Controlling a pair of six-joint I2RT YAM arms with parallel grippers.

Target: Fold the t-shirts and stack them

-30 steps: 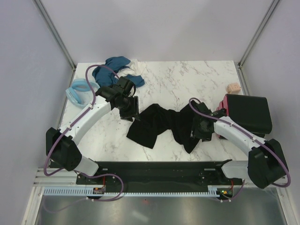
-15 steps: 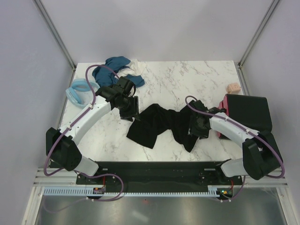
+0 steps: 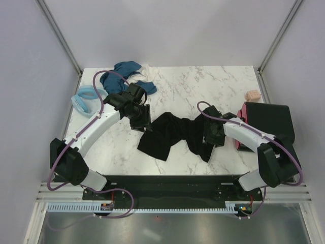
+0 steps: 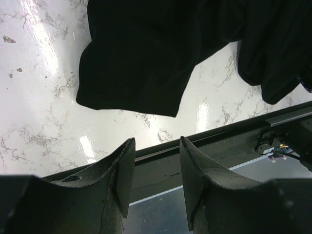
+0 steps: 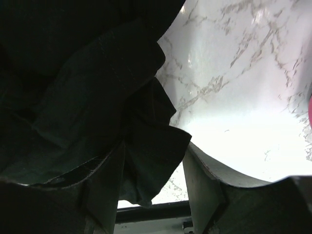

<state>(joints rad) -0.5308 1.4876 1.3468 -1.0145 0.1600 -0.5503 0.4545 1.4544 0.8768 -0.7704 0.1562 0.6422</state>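
A black t-shirt [image 3: 175,134] lies crumpled in the middle of the marble table. My left gripper [image 3: 141,118] hovers at its left end. In the left wrist view this gripper [image 4: 156,165] is open and empty, with the shirt [image 4: 146,53] ahead of it. My right gripper [image 3: 210,133] is down at the shirt's right end. In the right wrist view it [image 5: 153,170] is open, with a fold of the black cloth [image 5: 146,136] lying between its fingers. More t-shirts are heaped at the back left: teal-blue [image 3: 124,76], light blue [image 3: 84,97] and a bit of white [image 3: 148,67].
A folded black t-shirt [image 3: 269,122] lies on a pink one [image 3: 237,141] at the right edge. A small pinkish-beige block [image 3: 252,95] sits behind them. A black rail [image 3: 172,184] runs along the near edge, also seen in the left wrist view [image 4: 229,131].
My right gripper has moved left and a little away from me, onto the right end of the black shirt. My left arm has not moved.
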